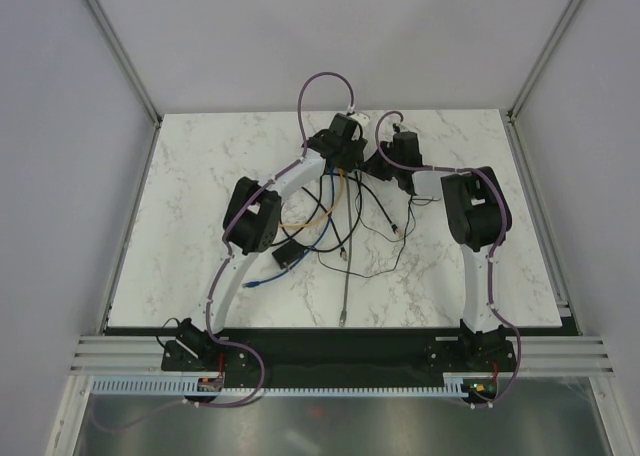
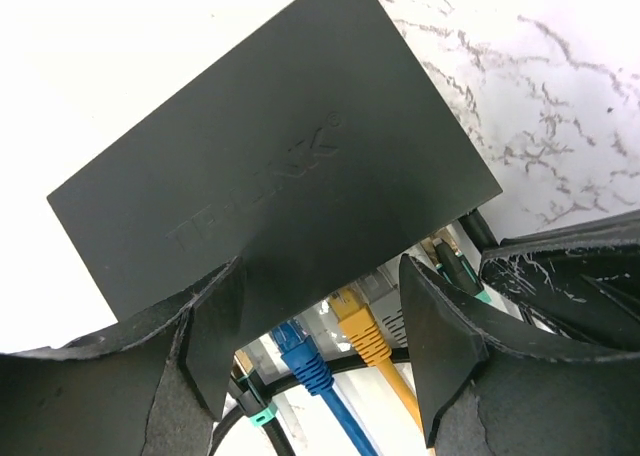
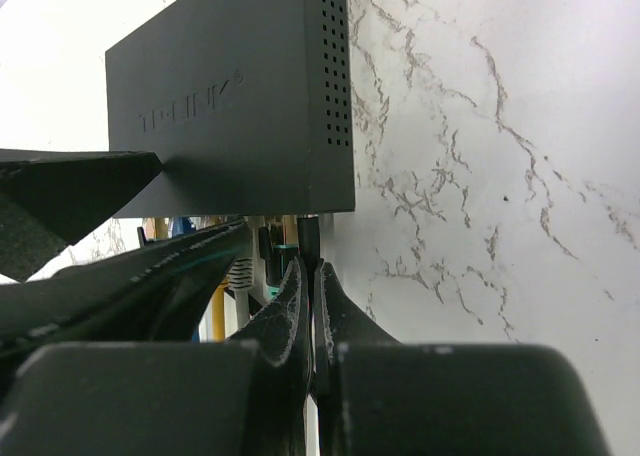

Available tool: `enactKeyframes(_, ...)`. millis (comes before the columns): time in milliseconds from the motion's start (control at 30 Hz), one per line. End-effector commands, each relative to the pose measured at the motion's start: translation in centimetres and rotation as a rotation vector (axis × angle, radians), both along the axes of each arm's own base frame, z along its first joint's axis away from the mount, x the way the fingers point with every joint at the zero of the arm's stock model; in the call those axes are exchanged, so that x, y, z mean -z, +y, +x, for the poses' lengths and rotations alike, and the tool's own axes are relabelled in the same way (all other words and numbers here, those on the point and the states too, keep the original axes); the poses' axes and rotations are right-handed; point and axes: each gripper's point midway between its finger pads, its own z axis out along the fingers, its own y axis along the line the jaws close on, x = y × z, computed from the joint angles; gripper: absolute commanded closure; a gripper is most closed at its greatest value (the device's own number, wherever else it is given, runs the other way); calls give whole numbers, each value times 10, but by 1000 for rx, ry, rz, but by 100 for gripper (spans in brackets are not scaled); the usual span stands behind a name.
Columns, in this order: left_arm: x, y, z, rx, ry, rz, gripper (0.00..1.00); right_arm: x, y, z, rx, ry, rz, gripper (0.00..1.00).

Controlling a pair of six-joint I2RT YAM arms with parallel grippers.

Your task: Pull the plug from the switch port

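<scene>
Marble table [image 1: 200, 196] | switch [image 2: 270, 166]; port row [image 2: 385, 301] half hidden | left gripper [image 2: 320, 276] spread; right gripper [image 3: 310, 271] pressed together

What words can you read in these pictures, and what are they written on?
"TP-LINK", with a tiny circled mark after it: dark letters on the top of the black switch, left wrist view.
"TP-LINK": the same logo on the switch's top, fainter, right wrist view.
Top view: any writing there is too small to read.
No other words or numbers show.
</scene>
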Motion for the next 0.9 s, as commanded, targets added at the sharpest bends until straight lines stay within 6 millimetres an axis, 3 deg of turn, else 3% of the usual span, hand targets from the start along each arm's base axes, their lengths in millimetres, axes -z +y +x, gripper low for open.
enactKeyframes(0,-1,13,-8,30,-13,124,30,12,-6,7,-1,11,-29,100)
enactKeyframes(167,7,19,2,-22,-36,177,26,13,-3,6,-5,19,-17,100)
enactKeyframes(200,1,16,6,-26,-52,167,24,14,-3,5,-3,20,-14,100)
enactKeyframes(233,9,16,7,-31,-41,173,24,13,-3,5,3,21,-14,100)
enactKeyframes(433,12,15,10,-69,-19,170,21,16,2,-9,39,35,-66,100)
enactKeyframes(700,13,16,13,-86,-2,138,21,15,-2,-24,135,9,-339,100)
enactKeyframes(867,11,16,14,-87,0,122,21,13,9,-29,62,19,-206,100)
